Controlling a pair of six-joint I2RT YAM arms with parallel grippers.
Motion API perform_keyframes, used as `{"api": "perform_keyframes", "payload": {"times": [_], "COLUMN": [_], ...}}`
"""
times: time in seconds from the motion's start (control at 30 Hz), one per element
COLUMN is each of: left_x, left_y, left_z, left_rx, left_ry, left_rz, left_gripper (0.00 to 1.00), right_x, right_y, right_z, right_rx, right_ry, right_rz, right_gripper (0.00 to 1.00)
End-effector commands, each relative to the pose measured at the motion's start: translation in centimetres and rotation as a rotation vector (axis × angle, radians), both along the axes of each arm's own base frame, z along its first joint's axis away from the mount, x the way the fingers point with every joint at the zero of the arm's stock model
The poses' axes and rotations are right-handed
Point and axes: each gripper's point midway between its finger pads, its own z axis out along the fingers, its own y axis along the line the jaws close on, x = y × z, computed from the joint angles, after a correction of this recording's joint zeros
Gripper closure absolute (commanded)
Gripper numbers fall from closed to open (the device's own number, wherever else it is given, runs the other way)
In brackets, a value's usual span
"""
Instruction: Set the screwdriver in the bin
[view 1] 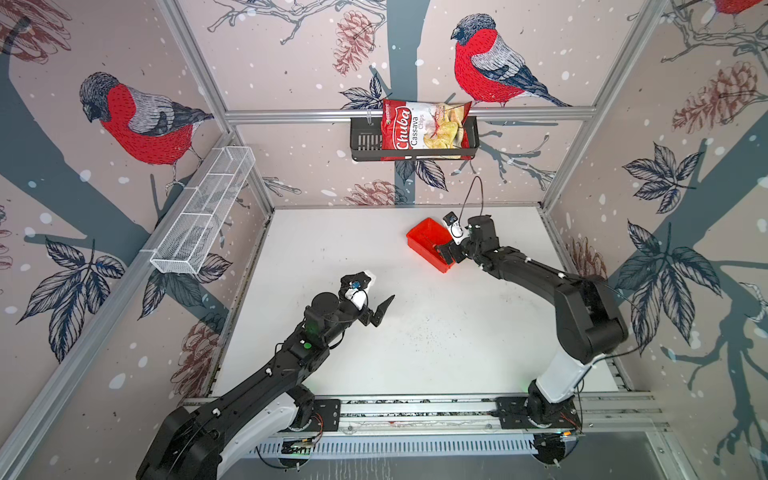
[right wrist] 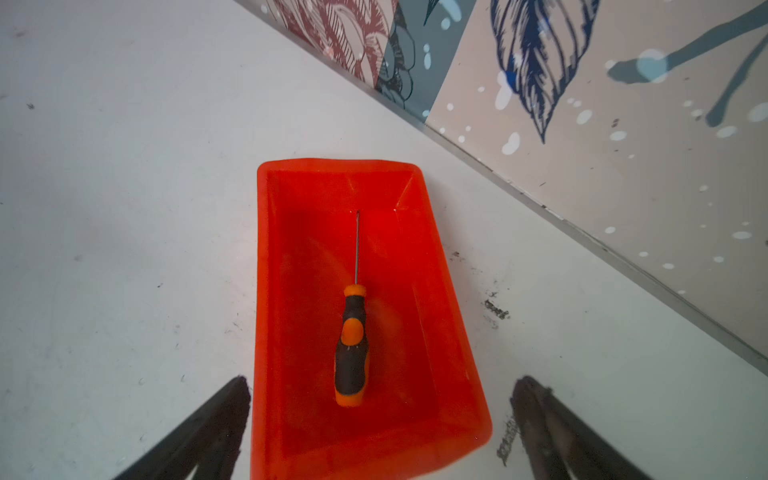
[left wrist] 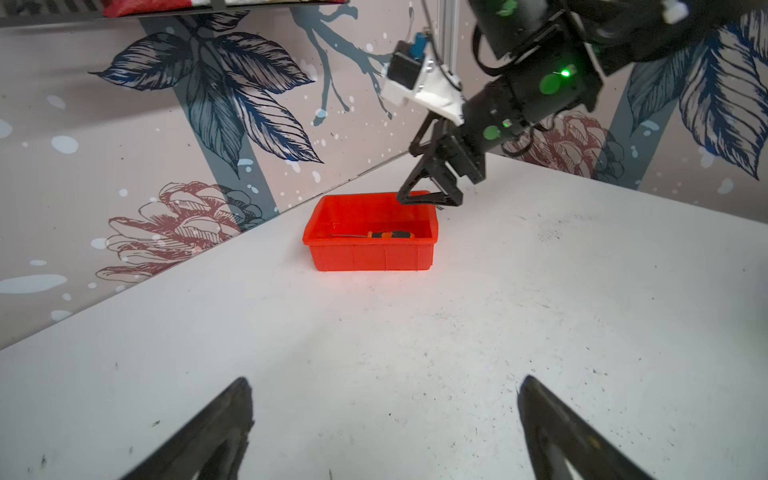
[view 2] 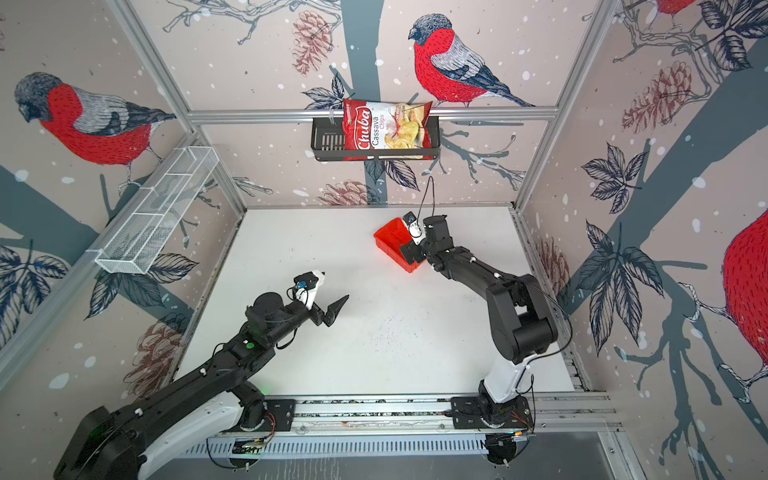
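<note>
The screwdriver (right wrist: 352,345) lies flat inside your red-orange plastic bin (right wrist: 440,299) — thin shaft pointing away from the right gripper (right wrist: 382,380), whose jaws stand wide apart above the bin, holding nothing. Only the wrist views show the tool; it cannot be made out in either top view. Your left gripper (left wrist: 384,379) hangs over the scuffed white table (left wrist: 415,332), jaws spread and empty. On the back wall, a black slotted basket (view 1: 365,141) holds a glossy chips bag (view 1: 424,129).

A red chips bag (view 1: 424,129) stands in a black basket (view 1: 365,143) hung from the back wall's rail (view 1: 291,116), filling its middle and right. A white mesh tray (view 1: 203,214) hangs on the left wall. The white surface (view 1: 415,340) is scuffed, with dark specks near its middle. Bird wallpaper (view 1: 486,62) covers the walls.
</note>
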Motion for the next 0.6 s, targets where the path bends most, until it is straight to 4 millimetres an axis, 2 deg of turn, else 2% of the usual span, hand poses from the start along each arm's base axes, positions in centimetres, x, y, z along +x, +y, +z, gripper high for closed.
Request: {"api": "perform_keyframes", "payload": {"times": [0.0, 0.17, 0.3, 0.43, 0.57], "left_x": [1.1, 2.0, 3.2, 4.3, 4.9], "left_y": [1.6, 3.9, 6.8, 9.9, 12.1], "left_z": [1.0, 0.5, 0.0, -1.0, -1.9], "left_rx": [-0.040, -0.029, -0.036, -0.035, -0.005], "left_ry": [-0.029, -0.040, -0.052, -0.070, -0.088], "left_rz": [0.110, 0.220, 0.341, 0.487, 0.598], "left_gripper": [0.02, 0.02, 0.02, 0.02, 0.02], "right_x": [-0.8, -3.7, -6.4, -8.7, -10.1], "right_y": [-0.7, -5.2, -8.8, -11.7, -13.9], "right_z": [3.1, 4.2, 4.4, 3.8, 2.7], "right_rx": [0.102, 0.163, 0.210, 0.249, 0.286], "right_ry": [-0.091, -0.168, -0.237, -0.291, -0.324], "right_rz": [-0.021, -0.133, -0.214, -0.276, -0.346], "right_gripper": [0.00, 0.00, 0.00, 0.01, 0.01]}}
